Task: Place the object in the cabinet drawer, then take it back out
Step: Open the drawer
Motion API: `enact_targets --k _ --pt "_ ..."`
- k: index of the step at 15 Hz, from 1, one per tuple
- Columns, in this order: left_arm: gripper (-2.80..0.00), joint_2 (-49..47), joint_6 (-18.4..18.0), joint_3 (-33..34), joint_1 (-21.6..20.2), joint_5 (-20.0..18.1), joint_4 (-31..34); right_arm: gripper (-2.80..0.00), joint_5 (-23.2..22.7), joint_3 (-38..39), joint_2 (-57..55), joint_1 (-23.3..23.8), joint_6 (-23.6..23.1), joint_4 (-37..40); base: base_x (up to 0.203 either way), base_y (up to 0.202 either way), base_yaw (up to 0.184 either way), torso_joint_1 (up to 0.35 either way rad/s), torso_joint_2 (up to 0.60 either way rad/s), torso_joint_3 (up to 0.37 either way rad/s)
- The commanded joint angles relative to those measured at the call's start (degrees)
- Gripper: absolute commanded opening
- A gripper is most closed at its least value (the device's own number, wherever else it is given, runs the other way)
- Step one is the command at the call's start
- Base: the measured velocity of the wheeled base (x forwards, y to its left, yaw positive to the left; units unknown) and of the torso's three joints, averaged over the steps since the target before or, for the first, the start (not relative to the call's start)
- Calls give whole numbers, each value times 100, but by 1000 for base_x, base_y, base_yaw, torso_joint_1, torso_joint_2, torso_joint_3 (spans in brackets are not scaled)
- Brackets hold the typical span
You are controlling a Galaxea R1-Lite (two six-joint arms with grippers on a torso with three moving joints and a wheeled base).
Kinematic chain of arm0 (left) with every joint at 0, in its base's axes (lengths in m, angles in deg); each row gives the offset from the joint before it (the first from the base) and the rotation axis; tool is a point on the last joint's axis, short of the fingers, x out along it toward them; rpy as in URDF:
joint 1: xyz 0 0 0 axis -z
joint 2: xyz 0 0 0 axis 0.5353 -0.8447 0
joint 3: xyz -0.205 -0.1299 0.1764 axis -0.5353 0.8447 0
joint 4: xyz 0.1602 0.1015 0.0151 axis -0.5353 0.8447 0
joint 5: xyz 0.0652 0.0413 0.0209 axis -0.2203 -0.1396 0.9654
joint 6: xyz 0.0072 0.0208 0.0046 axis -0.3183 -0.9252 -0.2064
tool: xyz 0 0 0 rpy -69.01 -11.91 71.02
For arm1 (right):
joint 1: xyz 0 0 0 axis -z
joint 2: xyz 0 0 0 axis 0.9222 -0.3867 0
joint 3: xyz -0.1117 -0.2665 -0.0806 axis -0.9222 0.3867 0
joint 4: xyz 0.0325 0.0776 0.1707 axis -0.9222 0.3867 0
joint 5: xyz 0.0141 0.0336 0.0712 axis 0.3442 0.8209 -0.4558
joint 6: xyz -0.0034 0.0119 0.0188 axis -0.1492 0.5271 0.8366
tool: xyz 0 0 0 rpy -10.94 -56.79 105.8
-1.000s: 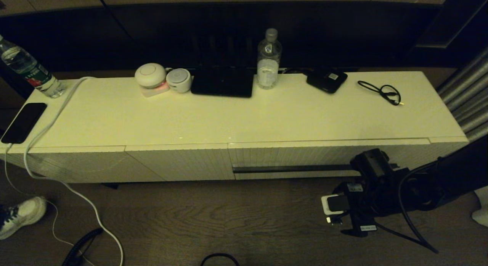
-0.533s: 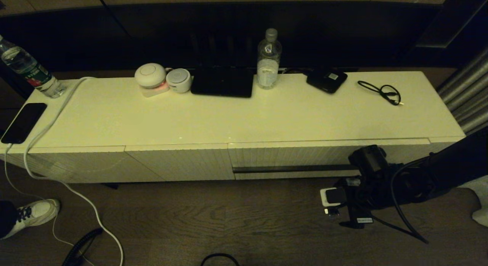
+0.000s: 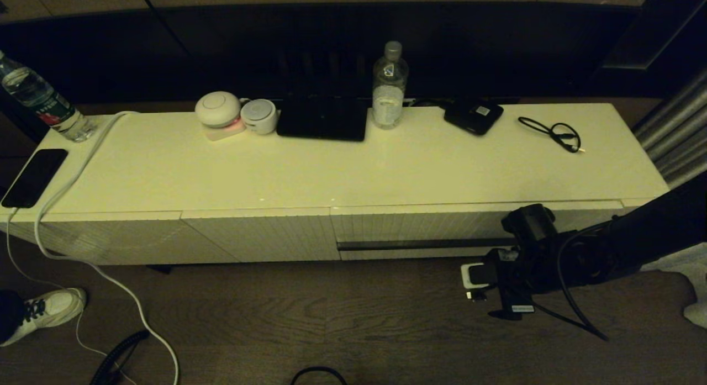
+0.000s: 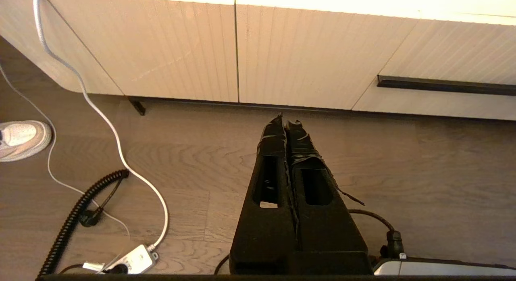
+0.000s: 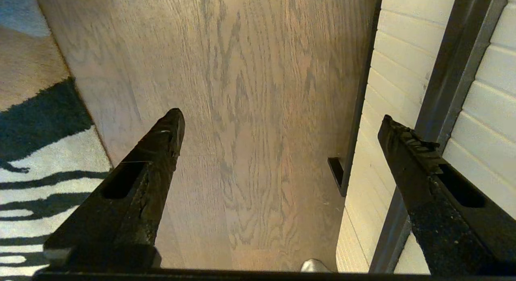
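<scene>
The black object [image 3: 323,120] lies at the back of the cabinet top, just left of a water bottle [image 3: 390,86]. The cabinet drawer [image 3: 420,226] is closed; its dark slot handle [image 3: 420,244] runs along the ribbed front and also shows in the wrist views [image 4: 443,85] [image 5: 455,63]. My right gripper [image 3: 513,269] [image 5: 281,115] hangs open and empty at the handle's right end. One of its fingers [image 5: 419,168] lies in front of the slot, and the other hangs over the floor. My left gripper [image 4: 286,120] is shut and empty, low over the floor before the cabinet's left panels.
On the cabinet top are a small black box [image 3: 474,116], a looped cable [image 3: 555,132], two round white devices [image 3: 232,113], a phone [image 3: 34,176] and a second bottle [image 3: 41,100]. A white cable [image 3: 83,252], a shoe [image 3: 41,313] and a striped rug [image 5: 36,160] are on the floor.
My right arm has moved down and in toward the drawer front, bringing the open gripper closer to the handle. The shoe at the left has shifted.
</scene>
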Motion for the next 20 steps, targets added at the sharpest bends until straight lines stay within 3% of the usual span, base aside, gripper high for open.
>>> enact_targets --k 1,12,20 --pt "-280 9 5 0 -2 2 -2 0 0 -81 -139 9 -28 -82 0 0 0 0 0 0" --pt "-280 9 5 0 -2 2 -2 0 9 -531 -521 132 -9 -693 0 0 0 0 0 0" --pt "-280 9 5 1 -2 2 -2 0 9 -775 -823 138 -17 -736 0 0 0 0 0 0"
